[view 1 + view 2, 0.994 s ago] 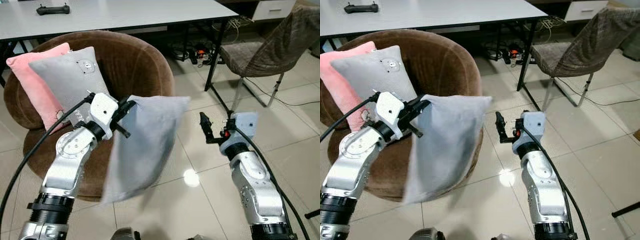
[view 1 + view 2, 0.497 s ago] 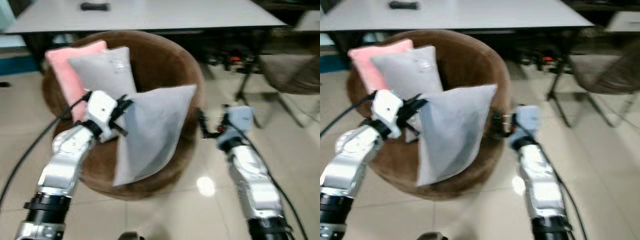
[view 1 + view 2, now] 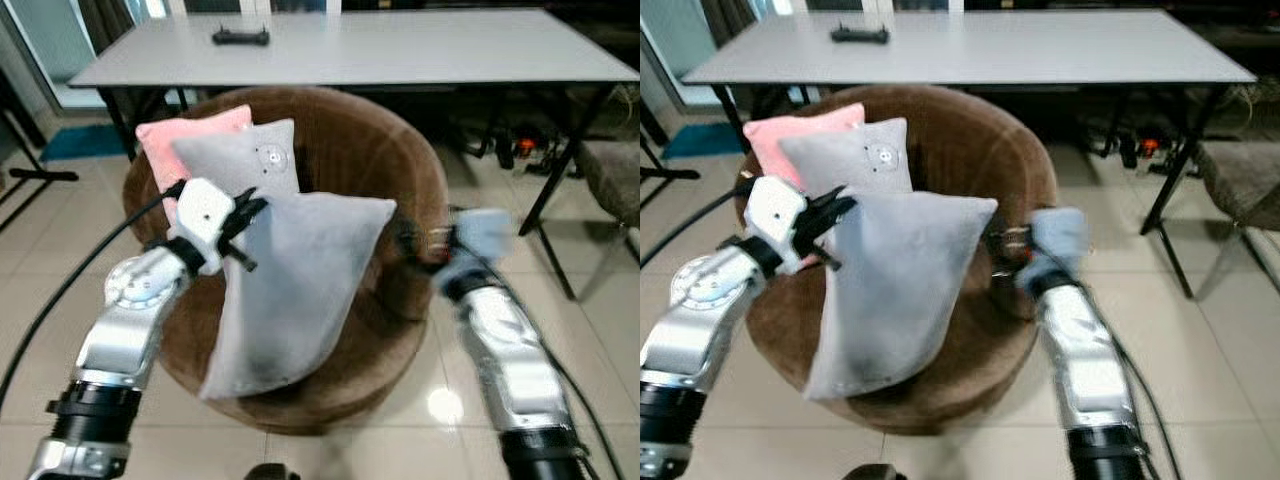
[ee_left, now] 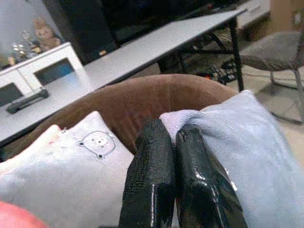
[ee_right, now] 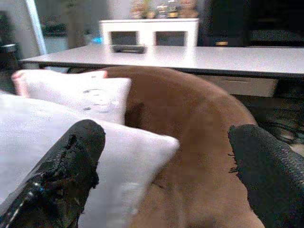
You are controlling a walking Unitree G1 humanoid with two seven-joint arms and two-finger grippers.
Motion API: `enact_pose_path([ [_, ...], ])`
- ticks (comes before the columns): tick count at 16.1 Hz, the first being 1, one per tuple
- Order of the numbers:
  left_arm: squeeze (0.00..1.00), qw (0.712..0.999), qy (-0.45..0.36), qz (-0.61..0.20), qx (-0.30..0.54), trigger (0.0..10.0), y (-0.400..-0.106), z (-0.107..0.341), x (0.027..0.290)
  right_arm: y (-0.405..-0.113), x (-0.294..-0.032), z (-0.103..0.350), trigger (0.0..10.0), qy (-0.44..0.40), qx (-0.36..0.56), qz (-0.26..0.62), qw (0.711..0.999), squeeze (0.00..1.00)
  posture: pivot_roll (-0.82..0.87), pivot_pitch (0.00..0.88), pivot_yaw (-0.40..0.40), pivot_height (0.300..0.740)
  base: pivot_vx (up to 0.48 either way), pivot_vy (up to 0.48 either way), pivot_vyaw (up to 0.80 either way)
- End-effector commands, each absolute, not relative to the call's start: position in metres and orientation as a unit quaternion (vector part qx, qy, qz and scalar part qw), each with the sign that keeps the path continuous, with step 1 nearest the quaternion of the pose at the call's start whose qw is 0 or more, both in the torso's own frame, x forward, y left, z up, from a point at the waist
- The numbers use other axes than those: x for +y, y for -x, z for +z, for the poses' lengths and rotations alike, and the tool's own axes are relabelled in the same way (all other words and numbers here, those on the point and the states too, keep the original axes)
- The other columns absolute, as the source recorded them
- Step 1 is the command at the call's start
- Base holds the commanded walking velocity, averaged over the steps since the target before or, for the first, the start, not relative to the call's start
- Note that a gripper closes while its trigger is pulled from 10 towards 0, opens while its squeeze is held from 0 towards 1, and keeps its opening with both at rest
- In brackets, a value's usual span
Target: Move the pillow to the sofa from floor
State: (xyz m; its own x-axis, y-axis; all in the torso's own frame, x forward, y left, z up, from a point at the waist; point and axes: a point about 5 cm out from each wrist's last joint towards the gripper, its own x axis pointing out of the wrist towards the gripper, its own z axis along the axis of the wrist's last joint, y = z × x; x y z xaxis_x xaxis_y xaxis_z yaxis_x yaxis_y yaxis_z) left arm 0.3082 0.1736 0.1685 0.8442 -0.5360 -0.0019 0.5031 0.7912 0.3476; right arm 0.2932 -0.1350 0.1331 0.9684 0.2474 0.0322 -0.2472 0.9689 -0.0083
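Note:
A large grey pillow (image 3: 300, 280) hangs by one corner from my left gripper (image 3: 243, 212), which is shut on it. It dangles over the seat of the round brown sofa chair (image 3: 390, 160). In the left wrist view the two black fingers (image 4: 156, 180) pinch the pillow corner (image 4: 180, 118). My right gripper (image 5: 166, 166) stands open just right of the pillow, at the chair's right side (image 3: 415, 240). A pink pillow (image 3: 170, 145) and a grey pillow with a bear print (image 3: 240, 165) lean against the chair's back.
A long grey table (image 3: 400, 45) stands behind the chair, with a black controller (image 3: 240, 37) on it. A chair (image 3: 610, 170) is at the right edge, cables (image 3: 520, 150) lie under the table, and tiled floor (image 3: 40, 280) surrounds the brown chair.
The camera has swung, so the brown chair is now centred. The held pillow has gone from beside the chair to over its seat. The right gripper is nearer the chair.

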Motion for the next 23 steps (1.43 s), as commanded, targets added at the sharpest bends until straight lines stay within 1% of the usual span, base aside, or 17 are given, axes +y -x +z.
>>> enact_pose_path([
  [1,0.00,0.936,-0.182,-0.293,-0.078,10.0,-0.311,0.178,0.169,-0.294,-0.142,0.134,10.0,0.020,-0.019,0.125,0.992,0.00,0.06,0.000,0.040,0.740,0.000,0.000,0.00],
  [4,0.00,0.920,-0.225,-0.314,-0.062,10.0,-0.327,0.172,0.171,-0.301,-0.144,0.139,10.0,0.032,-0.024,0.132,0.990,0.00,0.07,0.000,0.021,0.740,0.000,0.000,0.00],
  [5,0.00,0.913,-0.240,-0.325,-0.057,10.0,-0.338,0.170,0.168,-0.304,-0.144,0.140,10.0,0.037,-0.025,0.132,0.990,0.00,0.07,0.000,0.018,0.740,0.000,0.000,0.00],
  [6,0.00,0.911,-0.243,-0.328,-0.056,10.0,-0.341,0.170,0.167,-0.305,-0.144,0.140,10.0,0.038,-0.025,0.133,0.990,0.00,0.07,0.000,0.018,0.740,0.000,0.000,0.00],
  [8,0.00,0.894,-0.267,-0.353,-0.066,10.0,-0.362,0.178,0.149,-0.310,-0.145,0.146,10.0,0.047,-0.032,0.133,0.990,0.00,0.05,0.000,0.023,0.740,0.000,0.000,0.00],
  [10,0.00,0.882,-0.271,-0.373,-0.091,10.0,-0.369,0.191,0.136,-0.311,-0.148,0.148,10.0,0.051,-0.037,0.126,0.990,0.00,0.03,0.000,0.037,0.740,0.000,0.000,0.00],
  [12,0.00,0.872,-0.257,-0.400,-0.112,10.0,-0.371,0.199,0.124,-0.310,-0.150,0.148,10.0,0.053,-0.038,0.121,0.991,0.00,0.02,0.000,0.039,0.740,0.000,0.000,0.00],
  [13,0.00,0.862,-0.251,-0.423,-0.121,10.0,-0.370,0.199,0.116,-0.310,-0.150,0.148,10.0,0.054,-0.039,0.119,0.991,0.00,0.02,0.000,0.039,0.740,0.000,0.000,0.00],
  [15,0.00,0.854,-0.255,-0.437,-0.120,10.0,-0.369,0.194,0.113,-0.309,-0.149,0.147,10.0,0.054,-0.039,0.120,0.991,0.00,0.02,0.000,0.037,0.740,0.000,0.000,0.00],
  [16,0.00,0.830,-0.279,-0.474,-0.087,0.0,-0.361,0.169,0.120,-0.309,-0.142,0.147,10.0,0.054,-0.039,0.132,0.989,0.00,0.03,0.000,0.026,0.740,0.000,0.000,0.00],
  [18,0.00,0.810,-0.306,-0.497,-0.060,0.0,-0.354,0.152,0.127,-0.309,-0.137,0.147,10.0,0.055,-0.038,0.142,0.988,0.00,0.03,0.000,0.022,0.740,0.000,0.000,0.00],
  [19,0.00,0.797,-0.327,-0.507,-0.024,0.0,-0.346,0.132,0.138,-0.309,-0.130,0.147,10.0,0.058,-0.039,0.158,0.985,0.00,0.03,0.000,0.019,0.740,0.000,0.000,0.00],
  [20,0.00,0.790,-0.341,-0.509,0.009,0.0,-0.339,0.115,0.148,-0.309,-0.120,0.147,10.0,0.073,-0.042,0.188,0.978,0.00,0.03,0.000,0.016,0.740,0.000,0.000,0.00],
  [21,0.00,0.791,-0.345,-0.505,0.020,0.0,-0.336,0.109,0.153,-0.309,-0.115,0.147,10.0,0.083,-0.044,0.210,0.973,0.00,0.03,0.000,0.016,0.740,0.000,0.000,0.00],
  [22,0.00,0.799,-0.342,-0.495,0.025,0.0,-0.336,0.107,0.158,-0.309,-0.111,0.146,10.0,0.092,-0.036,0.242,0.965,0.00,0.04,0.000,0.011,0.740,0.000,0.000,0.00],
  [23,0.00,0.805,-0.344,-0.482,0.024,0.0,-0.336,0.107,0.163,-0.308,-0.108,0.144,10.0,0.108,-0.027,0.284,0.952,0.00,0.05,0.000,0.005,0.740,0.000,0.000,0.00],
])
